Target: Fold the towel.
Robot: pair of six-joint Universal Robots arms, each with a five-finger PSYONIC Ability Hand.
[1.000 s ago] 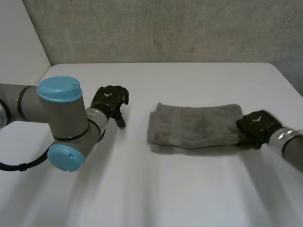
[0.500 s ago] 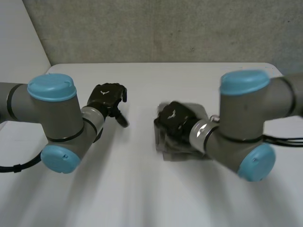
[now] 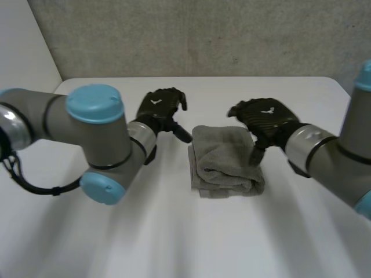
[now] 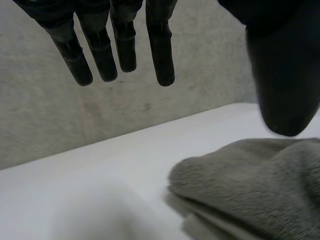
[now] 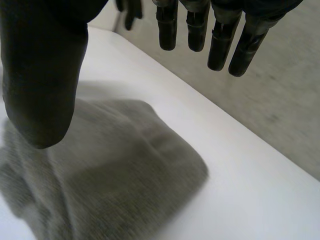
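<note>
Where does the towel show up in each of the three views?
Head view: folded towel on the table, between the left robot hand and the right robot hand.
Left wrist view: towel beneath the left robot hand's thumb.
Right wrist view: towel beneath the right robot hand's thumb.
Shared landmark: the grey wall behind the table.

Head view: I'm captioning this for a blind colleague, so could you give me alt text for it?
A grey towel, folded into a compact bundle, lies in the middle of the white table. The left hand is open just beside its left edge, and the right hand is open above its right side, neither gripping it.
</note>
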